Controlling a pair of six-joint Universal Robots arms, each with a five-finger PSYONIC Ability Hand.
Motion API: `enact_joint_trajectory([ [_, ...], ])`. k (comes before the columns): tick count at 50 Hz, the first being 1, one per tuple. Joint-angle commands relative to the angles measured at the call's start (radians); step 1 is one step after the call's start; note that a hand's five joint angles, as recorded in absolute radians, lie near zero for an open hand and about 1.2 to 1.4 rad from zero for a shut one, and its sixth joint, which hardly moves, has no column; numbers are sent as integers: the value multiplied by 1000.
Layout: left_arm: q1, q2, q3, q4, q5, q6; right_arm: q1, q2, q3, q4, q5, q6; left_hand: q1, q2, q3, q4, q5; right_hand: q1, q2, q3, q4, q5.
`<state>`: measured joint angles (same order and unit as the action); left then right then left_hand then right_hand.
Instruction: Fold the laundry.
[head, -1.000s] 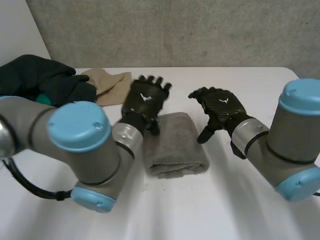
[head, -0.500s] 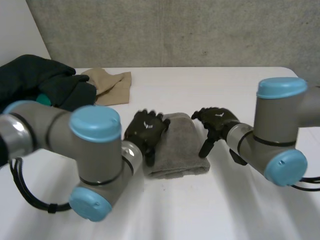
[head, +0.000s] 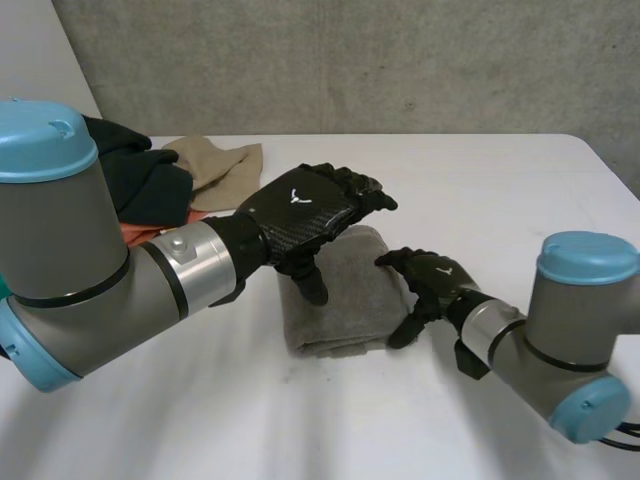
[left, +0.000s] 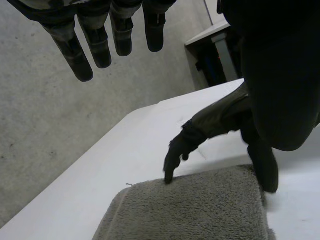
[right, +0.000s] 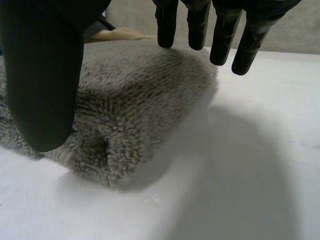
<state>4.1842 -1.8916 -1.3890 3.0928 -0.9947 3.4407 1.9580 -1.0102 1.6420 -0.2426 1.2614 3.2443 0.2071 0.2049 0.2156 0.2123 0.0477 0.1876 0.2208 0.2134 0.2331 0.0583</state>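
A folded grey towel lies in the middle of the white table. My left hand hovers open above the towel's far half, fingers straight and thumb hanging down, holding nothing. My right hand stands open at the towel's right edge, thumb pointing down by the near corner. In the left wrist view the straight fingers show against the grey wall, and the right hand touches the towel's edge with a fingertip. In the right wrist view the fingers and thumb straddle the towel's end without gripping it.
A pile of dark clothes sits at the far left with a beige cloth beside it and something orange under its near side. A grey wall runs behind the table. Bare tabletop lies to the right and in front of the towel.
My left hand moved from the towel's left side and now hovers over it. My right hand came down at the towel's right edge. The towel has not moved.
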Motion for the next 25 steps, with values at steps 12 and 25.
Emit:
enact_joint_trajectory([
  [12, -1, -1, -13, 9, -7, 3, 50, 148, -217, -9, 65, 8, 45, 47, 36, 39, 29, 1209, 1175, 1183, 1163, 1163],
  [25, 8, 3, -12, 10, -9, 2, -218, 180, -436, 29, 187, -211, 42, 44, 33, 36, 27, 1209, 1175, 1183, 1163, 1163],
])
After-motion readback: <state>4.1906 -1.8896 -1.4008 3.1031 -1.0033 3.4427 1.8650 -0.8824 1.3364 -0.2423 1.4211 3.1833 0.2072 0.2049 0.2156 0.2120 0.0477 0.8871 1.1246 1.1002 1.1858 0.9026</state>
